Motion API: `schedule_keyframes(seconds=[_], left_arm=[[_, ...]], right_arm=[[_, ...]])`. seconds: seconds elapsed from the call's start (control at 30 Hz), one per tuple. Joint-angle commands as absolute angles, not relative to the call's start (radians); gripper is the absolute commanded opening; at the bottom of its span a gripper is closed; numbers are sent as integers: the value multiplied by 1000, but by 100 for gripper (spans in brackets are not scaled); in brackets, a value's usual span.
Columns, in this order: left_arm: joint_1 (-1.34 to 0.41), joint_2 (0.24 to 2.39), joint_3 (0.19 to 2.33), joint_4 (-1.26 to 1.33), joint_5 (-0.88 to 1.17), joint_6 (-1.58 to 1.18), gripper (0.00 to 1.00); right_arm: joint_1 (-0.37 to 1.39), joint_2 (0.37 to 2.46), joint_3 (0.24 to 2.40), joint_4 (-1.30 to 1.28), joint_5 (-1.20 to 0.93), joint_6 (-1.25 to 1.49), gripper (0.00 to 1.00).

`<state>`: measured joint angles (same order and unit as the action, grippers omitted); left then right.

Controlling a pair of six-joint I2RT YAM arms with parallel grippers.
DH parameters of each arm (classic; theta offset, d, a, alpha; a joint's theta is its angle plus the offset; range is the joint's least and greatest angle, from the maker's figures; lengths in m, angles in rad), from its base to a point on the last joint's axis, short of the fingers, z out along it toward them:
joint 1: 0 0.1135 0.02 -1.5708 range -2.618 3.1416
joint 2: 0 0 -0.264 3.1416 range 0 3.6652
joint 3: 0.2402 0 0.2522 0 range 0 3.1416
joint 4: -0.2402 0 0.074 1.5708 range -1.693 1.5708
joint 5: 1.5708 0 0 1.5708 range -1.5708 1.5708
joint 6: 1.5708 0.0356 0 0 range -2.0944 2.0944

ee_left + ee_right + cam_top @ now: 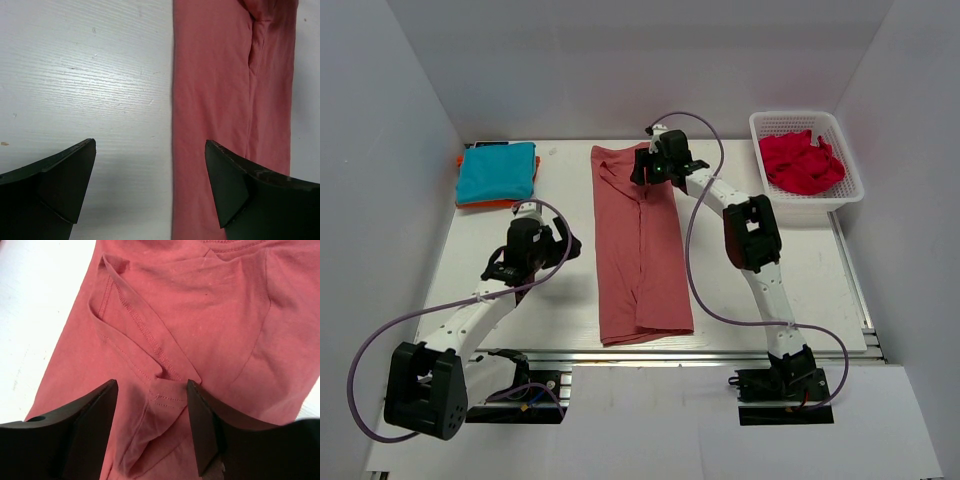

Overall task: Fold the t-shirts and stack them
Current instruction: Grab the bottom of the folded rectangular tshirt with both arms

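The pink t-shirt [640, 250] lies in a long folded strip on the table [570, 320]. Its bunched sleeve hem sits between the parted fingers of my right pincer [150, 425]. My left pincer [150, 180] gapes wide, the shirt's long edge below its gap.

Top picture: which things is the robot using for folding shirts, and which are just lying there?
For the job:
pink shirt; folded blue shirt on an orange shirt; red shirts in the white basket; left fingers; right fingers.

Just there:
purple cables.
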<state>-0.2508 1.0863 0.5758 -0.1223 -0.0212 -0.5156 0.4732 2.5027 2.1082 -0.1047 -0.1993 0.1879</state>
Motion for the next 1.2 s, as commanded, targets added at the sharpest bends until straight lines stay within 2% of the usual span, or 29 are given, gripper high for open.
schedule_keyframes(seconds=[0.0,0.1,0.13,0.17,0.2,0.27,0.3,0.33,0.57,0.7,1.03,1.17], left_arm=[[-252,1080,592,-147,-38,-525,100],[-252,1080,592,-169,-38,-525,100],[-252,1080,592,-169,-38,-525,100],[-252,1080,592,-169,-47,-525,100],[-252,1080,592,-179,-48,-525,100],[-252,1080,592,-189,-57,-525,100],[-252,1080,592,-189,-57,-525,100],[-252,1069,592,-189,-57,-525,100],[-252,1049,583,-209,-66,-525,100],[-252,1039,563,-209,-66,-525,100],[-242,1048,563,-209,-57,-525,100],[-242,1057,554,-209,-48,-525,100]], right_arm=[[476,2520,2160,-48,-215,225,63],[474,2536,2172,-46,-219,227,59],[477,2537,2174,-48,-222,232,47],[477,2540,2175,-45,-235,236,42],[477,2540,2180,-41,-238,238,31],[476,2545,2180,-41,-239,247,19],[479,2545,2178,-37,-239,250,1],[477,2545,2175,-32,-241,253,0],[492,2510,2149,23,-319,236,0],[523,2473,2091,23,-431,158,0],[607,2439,2014,-81,-482,-104,1],[629,2422,1996,-110,-517,-196,23]])
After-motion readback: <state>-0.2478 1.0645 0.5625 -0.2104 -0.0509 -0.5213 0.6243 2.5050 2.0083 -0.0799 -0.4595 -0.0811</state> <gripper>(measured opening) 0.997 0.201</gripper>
